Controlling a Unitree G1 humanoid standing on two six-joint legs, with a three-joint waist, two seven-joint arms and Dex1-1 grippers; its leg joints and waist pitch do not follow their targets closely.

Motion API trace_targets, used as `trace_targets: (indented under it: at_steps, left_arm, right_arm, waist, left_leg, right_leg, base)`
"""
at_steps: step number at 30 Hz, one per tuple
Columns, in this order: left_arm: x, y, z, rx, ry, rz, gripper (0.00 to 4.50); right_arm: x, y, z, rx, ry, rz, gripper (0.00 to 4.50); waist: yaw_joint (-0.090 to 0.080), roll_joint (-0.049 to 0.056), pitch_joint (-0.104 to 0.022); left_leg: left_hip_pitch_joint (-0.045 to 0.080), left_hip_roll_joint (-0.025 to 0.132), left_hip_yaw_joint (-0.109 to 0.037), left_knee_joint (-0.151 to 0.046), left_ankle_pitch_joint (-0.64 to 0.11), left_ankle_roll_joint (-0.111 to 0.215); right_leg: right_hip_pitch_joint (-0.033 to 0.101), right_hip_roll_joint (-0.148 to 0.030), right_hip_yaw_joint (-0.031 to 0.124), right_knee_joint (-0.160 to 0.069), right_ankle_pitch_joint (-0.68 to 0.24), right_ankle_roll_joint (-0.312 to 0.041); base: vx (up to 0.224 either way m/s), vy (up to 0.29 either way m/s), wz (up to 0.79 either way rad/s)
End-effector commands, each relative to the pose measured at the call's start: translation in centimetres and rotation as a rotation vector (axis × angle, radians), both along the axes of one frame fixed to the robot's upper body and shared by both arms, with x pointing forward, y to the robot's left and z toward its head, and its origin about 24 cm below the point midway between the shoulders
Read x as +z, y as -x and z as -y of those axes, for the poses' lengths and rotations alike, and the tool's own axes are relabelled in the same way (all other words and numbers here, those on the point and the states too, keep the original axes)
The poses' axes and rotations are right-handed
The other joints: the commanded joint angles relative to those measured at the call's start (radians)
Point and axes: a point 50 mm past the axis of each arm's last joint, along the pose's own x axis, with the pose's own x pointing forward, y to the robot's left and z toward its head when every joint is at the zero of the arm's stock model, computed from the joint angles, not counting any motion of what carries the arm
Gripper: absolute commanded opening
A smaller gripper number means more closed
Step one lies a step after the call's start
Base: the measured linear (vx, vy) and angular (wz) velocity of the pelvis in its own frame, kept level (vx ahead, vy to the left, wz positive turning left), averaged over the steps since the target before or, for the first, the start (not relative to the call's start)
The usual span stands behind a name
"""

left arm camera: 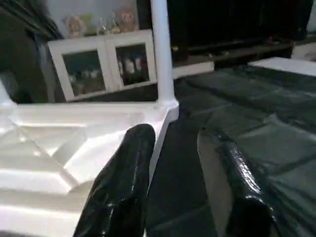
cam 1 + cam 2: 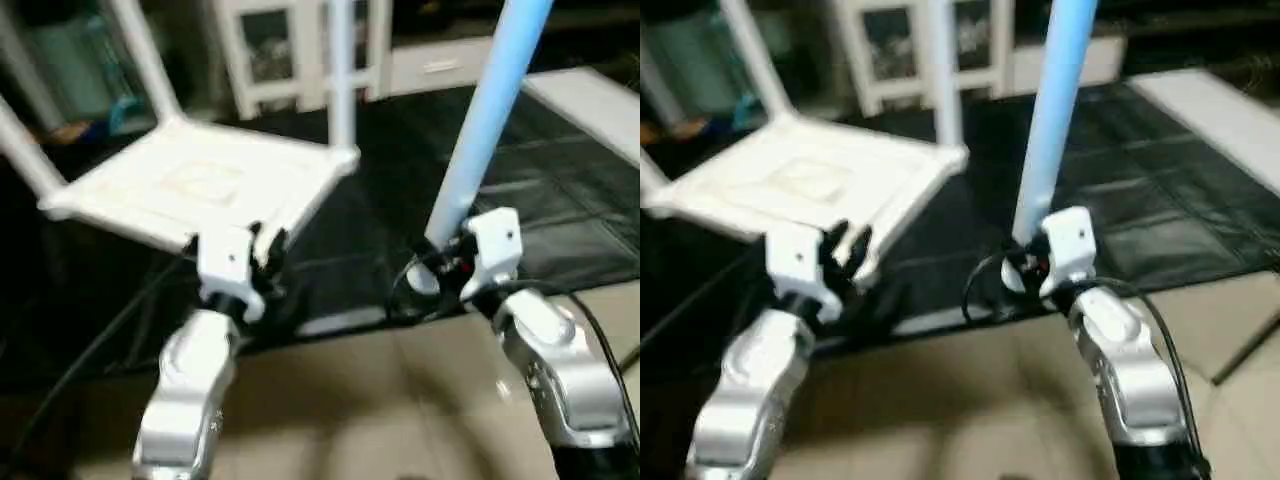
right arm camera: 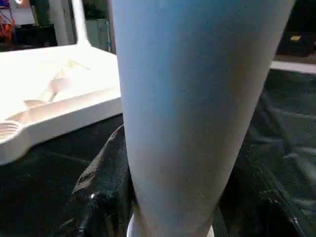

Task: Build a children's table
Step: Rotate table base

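Observation:
The white tabletop (image 2: 200, 185) lies upside down on the black mat, ribbed side up. Three white legs stand upright in its corner sockets, among them the left leg (image 2: 25, 150) and the back right leg (image 2: 341, 70). The nearest corner socket (image 3: 7, 131) holds nothing. My left gripper (image 2: 265, 250) hovers at the tabletop's near edge, open, with bare mat between its fingers (image 1: 133, 168). My right gripper (image 2: 445, 262) is shut on the lower end of a fourth leg (image 2: 490, 110), which leans up and to the right, off to the right of the tabletop.
A white glass-door cabinet (image 2: 270, 50) stands behind the tabletop. The black mat (image 2: 560, 200) stretches to the right, where a white board (image 2: 600, 110) lies at its far edge. Beige floor (image 2: 400, 400) runs under my forearms. A black cable (image 2: 90, 350) trails from my left arm.

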Motion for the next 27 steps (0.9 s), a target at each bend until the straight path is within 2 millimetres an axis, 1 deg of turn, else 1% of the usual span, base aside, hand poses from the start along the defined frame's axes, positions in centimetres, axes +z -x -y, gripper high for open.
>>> trace_targets:
  at_steps: [1, 2, 3, 4, 5, 6, 7, 8, 9, 10, 11, 12, 13, 14, 15, 16, 17, 18, 19, 20, 21, 22, 23, 24, 25, 26, 27]
  left_arm:
    - [-0.1, -0.1, -0.7, 0.036, -0.002, -0.001, 1.73]
    - [-0.1, -0.1, -0.7, 0.040, -0.002, -0.001, 1.73]
    - [-0.1, -0.1, -0.8, 0.041, -0.002, -0.001, 1.73]
    - [-0.1, -0.1, -0.8, 0.046, -0.001, -0.002, 1.73]
    - [-0.1, 0.0, -0.9, 0.052, 0.001, -0.002, 1.73]
    - [0.0, 0.0, -1.0, 0.058, 0.001, -0.001, 1.73]
    - [0.0, 0.0, -1.1, 0.066, 0.002, 0.002, 1.73]
    - [0.0, 0.0, -1.2, 0.071, 0.002, 0.003, 1.73]
    - [0.0, 0.0, -1.2, 0.073, 0.002, 0.003, 1.73]
    - [0.0, 0.1, -1.3, 0.080, 0.000, 0.004, 1.73]
    - [0.0, 0.1, -1.4, 0.080, 0.000, 0.004, 1.73]
    - [0.0, 0.1, -1.4, 0.082, -0.001, 0.004, 1.73]
    - [0.0, 0.1, -1.5, 0.085, -0.002, 0.004, 1.73]
    - [0.0, 0.1, -1.5, 0.086, -0.003, 0.005, 1.73]
    - [0.0, 0.2, -1.5, 0.086, -0.006, 0.004, 1.73]
    - [0.0, 0.2, -1.5, 0.085, -0.007, 0.004, 1.73]
    - [0.0, 0.2, -1.5, 0.084, -0.010, 0.003, 1.73]
    - [0.0, 0.2, -1.5, 0.083, -0.010, 0.001, 1.73]
    - [0.0, 0.2, -1.5, 0.070, -0.001, 0.001, 1.73]
    - [0.0, 0.2, -1.5, 0.055, 0.000, -0.002, 1.73]
    - [-0.1, 0.3, -1.4, 0.015, -0.004, -0.011, 1.73]
    - [-0.2, 0.4, -1.3, -0.026, 0.002, -0.015, 1.73]
    - [-0.2, 0.6, -1.2, -0.088, 0.012, -0.017, 1.73]
    - [-0.2, 0.6, -1.2, -0.088, 0.012, -0.017, 1.73]
    - [0.0, 1.1, -1.0, -0.214, 0.040, -0.010, 1.73]
    - [0.1, 1.2, -1.0, -0.246, 0.044, -0.011, 2.02]
    - [-0.1, 1.3, -1.0, -0.300, 0.025, -0.030, 2.09]
  right_arm:
    - [0.8, -0.1, -0.5, 0.023, -0.003, 0.037, 1.86]
    - [0.8, -0.1, -0.5, 0.026, -0.002, 0.037, 1.86]
    - [0.8, -0.1, -0.5, 0.027, -0.002, 0.037, 1.86]
    - [0.8, -0.1, -0.6, 0.034, 0.000, 0.037, 1.86]
    - [0.8, -0.1, -0.7, 0.047, 0.002, 0.037, 1.86]
    - [0.8, 0.0, -0.9, 0.058, 0.002, 0.038, 1.86]
    - [0.8, 0.0, -0.9, 0.067, 0.001, 0.037, 1.86]
    - [0.8, 0.0, -0.9, 0.068, -0.001, 0.036, 1.86]
    - [0.8, 0.0, -0.9, 0.068, -0.002, 0.036, 1.86]
    - [0.8, -0.1, -0.9, 0.068, -0.002, 0.036, 1.86]
    - [0.8, -0.1, -0.9, 0.068, -0.001, 0.036, 1.86]
    - [0.8, -0.1, -0.9, 0.072, 0.002, 0.036, 1.86]
    - [0.8, -0.1, -1.0, 0.077, 0.007, 0.037, 1.86]
    - [0.8, -0.1, -1.0, 0.079, 0.006, 0.038, 1.86]
    - [0.8, -0.1, -1.0, 0.078, 0.001, 0.040, 1.86]
    - [0.8, -0.1, -1.0, 0.078, -0.002, 0.041, 1.86]
    - [0.9, -0.1, -1.0, 0.076, -0.008, 0.042, 1.86]
    - [0.9, -0.1, -1.0, 0.070, -0.019, 0.040, 1.86]
    - [0.9, -0.1, -0.9, 0.068, -0.026, 0.039, 1.86]
    - [0.9, -0.1, -0.9, 0.068, -0.025, 0.041, 1.86]
    - [1.0, -0.1, -0.9, 0.072, -0.022, 0.044, 1.86]
    - [1.0, 0.0, -0.8, 0.076, -0.024, 0.045, 1.86]
    - [1.0, 0.1, -0.7, 0.080, -0.027, 0.047, 1.86]
    - [1.0, 0.1, -0.7, 0.080, -0.027, 0.047, 1.86]
    - [1.0, 0.3, -0.5, 0.090, -0.033, 0.050, 1.86]
    - [1.0, 0.4, -0.5, 0.094, -0.035, 0.051, 1.86]
    - [1.0, 0.5, -0.5, 0.098, -0.036, 0.051, 1.86]
  waist:
    - [0.018, -0.041, -0.042]
    - [0.032, -0.039, -0.043]
    - [0.040, -0.041, -0.045]
    - [0.036, -0.043, -0.052]
    - [0.044, -0.030, -0.060]
    - [0.050, -0.015, -0.059]
    - [0.055, 0.019, -0.064]
    - [0.046, 0.051, -0.069]
    - [0.023, 0.075, -0.074]
    - [-0.046, 0.072, -0.105]
    - [-0.059, 0.067, -0.105]
    - [-0.069, 0.054, -0.103]
    - [-0.075, 0.046, -0.092]
    - [-0.078, 0.026, -0.081]
    - [-0.070, 0.007, -0.072]
    - [-0.029, -0.054, -0.077]
    - [-0.013, -0.050, -0.085]
    - [-0.013, -0.050, -0.085]
    - [0.001, -0.057, -0.067]
    - [0.022, -0.044, -0.072]
    - [0.036, -0.039, -0.081]
    - [0.061, 0.005, -0.094]
    - [0.060, 0.069, -0.102]
    - [0.060, 0.069, -0.102]
    - [0.035, 0.088, -0.117]
    - [0.047, 0.073, -0.133]
    - [0.050, 0.068, -0.134]
  left_leg:
    - [-0.070, -0.020, -0.025, 0.156, -0.179, 0.103]
    - [-0.168, -0.031, -0.060, 0.184, -0.054, 0.110]
    - [-0.167, -0.036, -0.067, 0.176, -0.042, 0.113]
    - [-0.168, -0.046, -0.067, 0.158, 0.017, 0.122]
    - [-0.161, -0.052, -0.060, 0.112, 0.092, 0.154]
    - [-0.155, -0.045, -0.060, 0.078, 0.121, 0.165]
    - [-0.132, -0.019, -0.065, 0.013, 0.148, 0.174]
    - [-0.101, 0.024, -0.106, -0.051, 0.200, 0.235]
    - [-0.061, 0.050, -0.161, -0.086, 0.193, 0.337]
    - [0.089, 0.101, -0.345, -0.109, -0.064, 0.639]
    - [0.098, 0.106, -0.360, -0.101, -0.006, 0.669]
    - [0.101, 0.106, -0.378, -0.099, 0.075, 0.688]
    - [0.078, 0.059, -0.373, -0.106, 0.154, 0.638]
    - [0.043, 0.022, -0.365, -0.131, 0.187, 0.562]
    - [0.001, -0.009, -0.350, -0.139, 0.137, 0.492]
    - [-0.058, -0.131, -0.253, -0.085, -0.061, 0.322]
    - [-0.156, -0.132, -0.120, 0.121, -0.144, 0.290]
    - [-0.156, -0.132, -0.120, 0.121, -0.144, 0.290]
    - [-0.160, -0.088, -0.110, 0.131, -0.021, 0.163]
    - [-0.171, -0.083, -0.098, 0.101, 0.104, 0.144]
    - [-0.178, -0.075, -0.095, 0.075, 0.164, 0.148]
    - [-0.180, -0.035, -0.104, -0.013, 0.344, 0.175]
    - [-0.079, 0.044, -0.141, -0.055, 0.570, 0.218]
    - [-0.079, 0.044, -0.141, -0.055, 0.570, 0.218]
    - [0.019, 0.191, -0.259, -0.036, 0.965, 0.390]
    - [0.044, 0.167, -0.261, -0.010, 1.431, 0.305]
    - [0.041, 0.135, -0.252, -0.015, 1.514, 0.265]
  right_leg:
    - [0.029, -0.152, 0.166, -0.304, -1.042, 0.023]
    - [0.094, -0.140, 0.184, -0.262, -0.912, 0.013]
    - [0.087, -0.115, 0.182, -0.257, -0.835, 0.003]
    - [0.100, -0.087, 0.166, -0.253, -0.682, -0.061]
    - [0.111, -0.053, 0.162, -0.267, -0.522, -0.131]
    - [0.112, -0.038, 0.153, -0.273, -0.456, -0.151]
    - [0.112, -0.005, 0.135, -0.278, -0.344, -0.141]
    - [0.115, 0.014, 0.032, -0.255, -0.190, -0.076]
    - [0.096, 0.048, -0.006, -0.206, -0.120, -0.017]
    - [-0.059, 0.076, -0.023, 0.013, -0.161, 0.058]
    - [-0.097, 0.061, -0.004, 0.029, -0.139, 0.083]
    - [-0.122, 0.046, 0.013, 0.042, -0.123, 0.109]
    - [-0.133, 0.047, 0.035, 0.055, -0.058, 0.147]
    - [-0.130, 0.037, 0.070, 0.041, 0.034, 0.157]
    - [-0.104, 0.015, 0.112, -0.010, 0.087, 0.138]
    - [-0.002, -0.029, 0.189, -0.175, 0.137, 0.172]
    - [0.105, -0.176, 0.233, -0.246, -0.020, 0.217]
    - [0.105, -0.176, 0.233, -0.246, -0.020, 0.217]
    - [0.095, -0.103, 0.235, -0.235, -0.063, -0.003]
    - [0.112, -0.068, 0.197, -0.230, 0.047, -0.108]
    - [0.120, -0.050, 0.187, -0.223, 0.154, -0.145]
    - [0.116, -0.005, 0.136, -0.179, 0.398, -0.150]
    - [0.025, 0.040, 0.045, -0.108, 0.480, -0.070]
    - [0.025, 0.040, 0.045, -0.108, 0.480, -0.070]
    - [-0.090, -0.021, 0.066, -0.036, 0.252, 0.007]
    - [-0.110, -0.040, 0.084, -0.058, 0.337, 0.082]
    - [-0.105, -0.033, 0.081, -0.074, 0.369, 0.119]
  base:
    - [0.199, -0.161, -0.02]
    - [0.174, -0.096, -0.03]
    - [0.158, -0.058, 0.12]
    - [0.052, -0.035, 0.11]
    - [0.112, -0.055, 0.29]
    - [0.149, -0.023, 0.38]
    - [0.149, -0.023, 0.38]
    - [0.238, 0.032, 0.31]
    - [0.269, 0.086, 0.17]
    - [0.269, 0.086, 0.17]
    - [0.238, 0.048, 0.30]
    - [0.231, 0.010, 0.50]
    - [0.231, 0.010, 0.50]
    - [0.206, 0.007, 0.49]
    - [0.172, -0.047, 0.53]
    - [0.172, -0.047, 0.53]
    - [0.208, -0.075, 0.61]
    - [0.225, -0.036, 0.38]
    - [0.225, -0.036, 0.38]
    - [0.214, 0.005, 0.04]
    - [0.228, 0.039, -0.05]
    - [0.228, 0.039, -0.05]
    - [0.105, 0.038, -0.01]
    - [0.079, 0.041, -0.14]
    - [0.079, 0.041, -0.14]
    - [0.132, 0.114, -0.14]
    - [-0.004, 0.143, -0.08]
